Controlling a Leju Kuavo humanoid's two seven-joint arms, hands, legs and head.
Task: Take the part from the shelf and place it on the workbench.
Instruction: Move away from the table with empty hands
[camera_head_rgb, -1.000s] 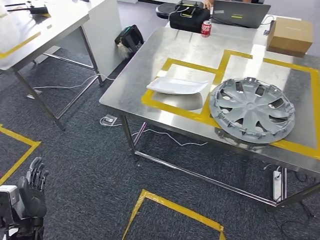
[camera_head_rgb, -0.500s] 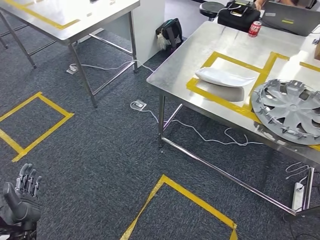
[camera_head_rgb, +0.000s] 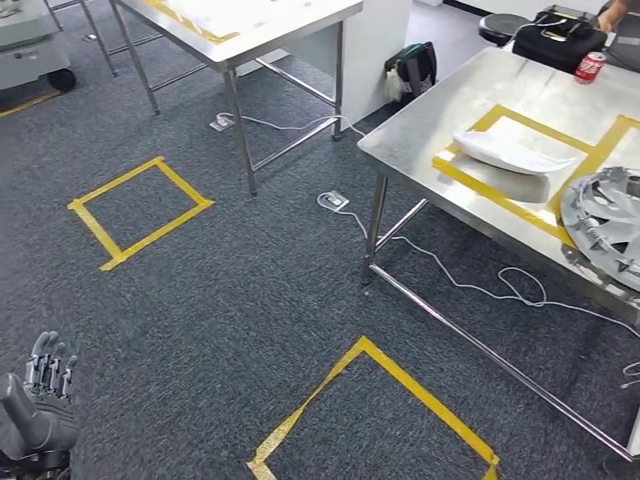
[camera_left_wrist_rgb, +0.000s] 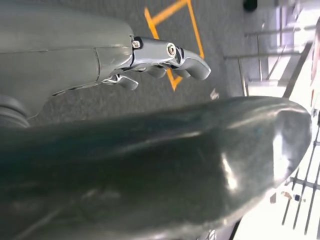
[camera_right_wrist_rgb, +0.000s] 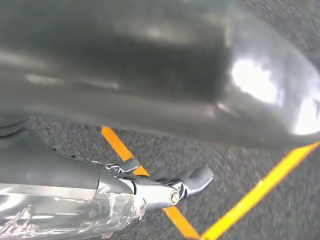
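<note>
- On the steel tabletop (camera_head_rgb: 423, 125) at my right I see one white curved part (camera_head_rgb: 513, 153) inside a yellow tape frame, long axis running along the tabletop's near edge.
- Just beside it lies one grey wheel cover (camera_head_rgb: 607, 222), flat, cut off by the picture's edge.
- At the far end stands one red can (camera_head_rgb: 589, 67); I cannot read its lettering. A black case (camera_head_rgb: 566, 42) sits next to it.
- I count two yellow tape squares (camera_head_rgb: 140, 209) on the carpet.
- My left robot hand (camera_head_rgb: 38, 410) hangs low, fingers apart, holding nothing.
- My right robot hand (camera_right_wrist_rgb: 166, 187) is over the carpet, fingers extended, holding nothing.
</note>
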